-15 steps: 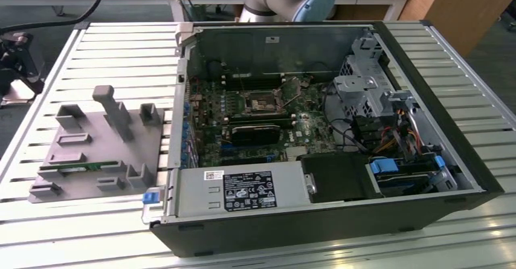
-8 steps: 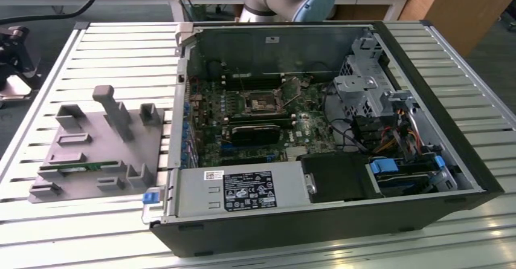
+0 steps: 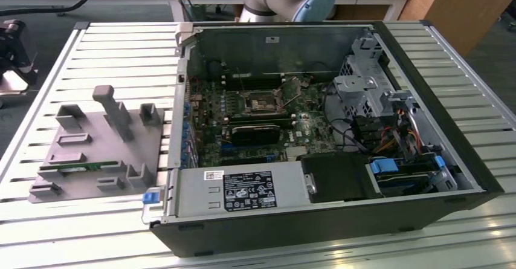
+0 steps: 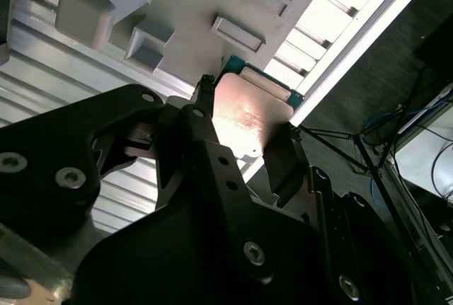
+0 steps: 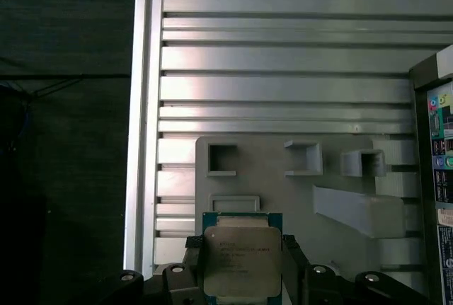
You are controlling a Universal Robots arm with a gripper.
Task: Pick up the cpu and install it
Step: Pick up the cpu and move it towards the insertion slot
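In both wrist views the cpu, a small square chip with a dull silver top and a green edge, sits between my black fingers. My gripper is shut on it, one finger on each of two opposite sides. The chip hangs above the grey plastic fixture, over the fixture's edge near a shallow rectangular recess. In the exterior view the fixture lies on the slatted table, to the left of the open computer case. The motherboard's socket is inside that case.
A long green memory stick lies in the fixture near its front. Upright grey posts rise from the fixture. Inside the case are a black finned block, cables and drive bays. The slatted table's edge borders dark floor.
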